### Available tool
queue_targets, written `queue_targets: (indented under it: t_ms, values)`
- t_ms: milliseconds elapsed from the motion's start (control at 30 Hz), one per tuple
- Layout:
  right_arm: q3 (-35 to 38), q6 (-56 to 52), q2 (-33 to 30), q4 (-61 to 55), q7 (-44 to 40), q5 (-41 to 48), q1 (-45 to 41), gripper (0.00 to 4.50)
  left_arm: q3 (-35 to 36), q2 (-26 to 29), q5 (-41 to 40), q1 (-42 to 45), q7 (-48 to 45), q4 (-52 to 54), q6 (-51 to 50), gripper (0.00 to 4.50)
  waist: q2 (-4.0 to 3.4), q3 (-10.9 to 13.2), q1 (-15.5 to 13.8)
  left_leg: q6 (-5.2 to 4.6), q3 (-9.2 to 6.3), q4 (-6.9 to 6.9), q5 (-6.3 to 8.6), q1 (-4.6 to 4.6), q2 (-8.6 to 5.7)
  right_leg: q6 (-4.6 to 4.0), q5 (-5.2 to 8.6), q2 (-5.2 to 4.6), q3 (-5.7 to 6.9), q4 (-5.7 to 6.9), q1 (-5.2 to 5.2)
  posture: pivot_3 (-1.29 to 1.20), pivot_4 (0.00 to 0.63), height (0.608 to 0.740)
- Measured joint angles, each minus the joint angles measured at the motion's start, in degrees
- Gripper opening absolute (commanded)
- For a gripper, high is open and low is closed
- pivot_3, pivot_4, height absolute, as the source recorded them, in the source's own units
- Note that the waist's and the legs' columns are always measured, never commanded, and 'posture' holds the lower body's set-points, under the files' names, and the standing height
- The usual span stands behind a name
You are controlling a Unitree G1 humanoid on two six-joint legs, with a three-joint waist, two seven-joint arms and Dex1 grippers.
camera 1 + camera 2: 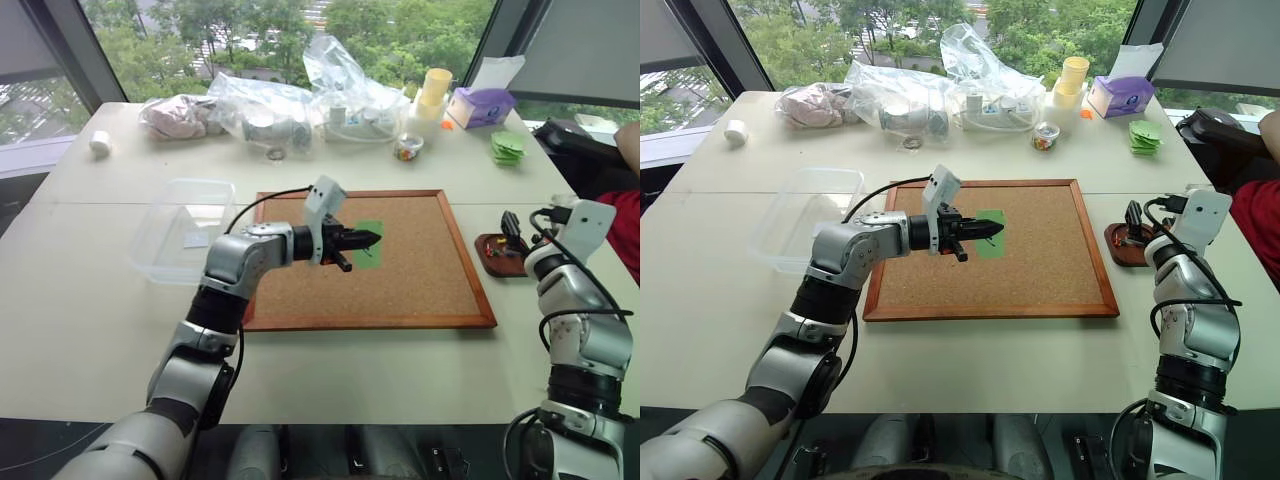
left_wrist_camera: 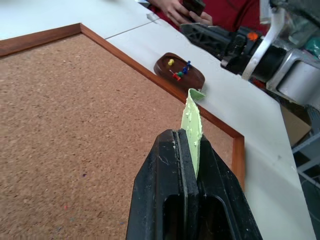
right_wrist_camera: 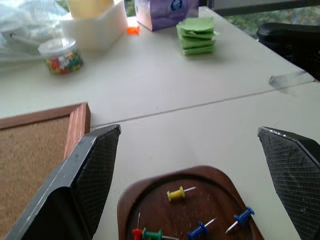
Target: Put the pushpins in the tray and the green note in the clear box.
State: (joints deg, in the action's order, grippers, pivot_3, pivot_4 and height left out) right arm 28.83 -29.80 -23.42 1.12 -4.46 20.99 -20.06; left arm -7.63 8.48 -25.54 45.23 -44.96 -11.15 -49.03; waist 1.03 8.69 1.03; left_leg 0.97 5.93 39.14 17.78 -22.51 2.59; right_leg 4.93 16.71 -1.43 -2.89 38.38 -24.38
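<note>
The left gripper [image 2: 192, 150] is clamped shut on the pale green paper note [image 2: 193, 120], holding it edge-up above the middle of the wood-framed cork board [image 1: 420, 290]. The board's near edge has a bare strip of white table [image 1: 90, 330] in front of it. Just off the board's left edge stands the clear plastic box [image 1: 180, 228] with rounded corners, a small white slip on its floor; the left part of the board lies between it and the held note.

Off the board's right edge sits the small dark reddish-brown tray [image 3: 220, 185], apart from the frame. The right gripper [image 3: 190, 165] hovers directly over it, fingers spread wide and holding nothing. The right wrist view shows what the head views cannot resolve: the pushpins [image 3: 176, 193] lying in the tray, yellow, blue, red and green. The left wrist view shows a person's hands [image 2: 182, 11] beyond the tray.

Along the table's far edge lie clear plastic bags [image 1: 300, 105], a purple tissue box [image 1: 480, 105] and a pile of green notes [image 1: 508, 148].
</note>
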Motion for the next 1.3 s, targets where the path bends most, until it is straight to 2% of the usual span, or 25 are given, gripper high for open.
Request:
queue_targets:
  t_ms: [367,467,533,667,767,900,967,1100,1300]
  values:
    - [-1.56,0.51,-0.35,-1.22,-2.27,0.72,1.94,4.48,0.11,0.43,-0.02,-0.02,0.51,-0.01,-0.01,0.00,0.00,0.00,0.08,0.00,0.00,0.00,0.00,0.00,0.01,0.00,0.00,0.02,-0.01,0.00,0.00,0.00,0.150,0.738]
    - [-7.69,1.58,-2.21,-6.22,-7.57,-0.45,4.80,4.48,1.26,1.34,-0.37,-0.03,1.58,0.24,-0.65,0.00,-0.06,0.02,0.35,0.00,0.01,0.00,0.00,0.00,0.03,0.00,0.00,0.04,-0.02,0.01,-0.02,0.00,0.150,0.738]
    - [-13.52,0.91,-2.44,-13.44,-12.02,0.71,5.11,4.48,5.49,3.40,-2.27,0.56,3.68,1.33,-3.77,0.00,-0.09,0.05,1.30,0.00,-0.04,0.00,0.00,0.00,0.14,0.00,0.00,0.14,-0.02,0.02,-0.04,0.00,0.150,0.738]
    - [-20.02,-1.96,-2.82,-21.18,-17.36,3.01,3.69,4.48,12.79,11.36,-5.08,4.32,7.01,5.48,-10.87,0.00,-0.08,0.05,1.46,0.01,-0.11,-0.01,0.00,-0.01,0.22,-0.01,0.00,0.26,-0.02,0.02,-0.03,0.00,0.150,0.738]
    - [-24.10,-5.04,-3.13,-24.23,-20.97,5.11,2.00,4.48,16.20,22.49,-4.81,4.63,8.35,6.25,-15.42,0.00,-0.05,0.07,1.51,0.02,-0.09,-0.02,-0.01,0.00,0.22,-0.02,0.00,0.25,-0.01,0.02,-0.05,0.00,0.150,0.738]
    - [-30.12,-7.75,-3.23,-27.52,-25.51,7.35,-0.53,4.48,19.06,34.54,-3.09,3.82,10.72,5.61,-22.67,0.00,0.06,0.13,1.40,0.02,-0.09,-0.01,0.00,-0.02,0.16,-0.02,0.00,0.12,0.06,0.02,-0.05,0.00,0.150,0.738]
    - [-31.74,-8.17,-3.10,-28.13,-27.05,7.74,-1.11,4.48,22.90,37.47,-3.25,2.43,11.79,5.52,-27.28,0.00,0.08,0.12,1.20,-0.02,-0.08,-0.01,0.02,-0.03,0.11,-0.02,0.01,-0.01,0.13,0.01,-0.05,0.00,0.150,0.738]
    - [-33.39,-7.72,-2.14,-26.96,-28.43,7.72,-1.50,4.48,30.22,38.28,-3.73,-1.62,14.19,5.78,-34.11,0.00,0.25,0.08,0.27,-0.05,-0.08,0.03,0.03,-0.06,0.02,-0.02,0.00,-0.10,0.20,0.01,-0.03,0.00,0.150,0.738]
    - [-36.00,-4.38,-0.14,-22.01,-29.52,4.93,-2.11,4.48,34.25,32.40,-4.05,-7.52,16.85,6.97,-36.35,0.00,0.40,0.04,-0.20,-0.07,-0.04,0.04,0.04,-0.07,0.01,-0.03,0.00,-0.15,0.21,0.01,-0.04,0.00,0.150,0.738]
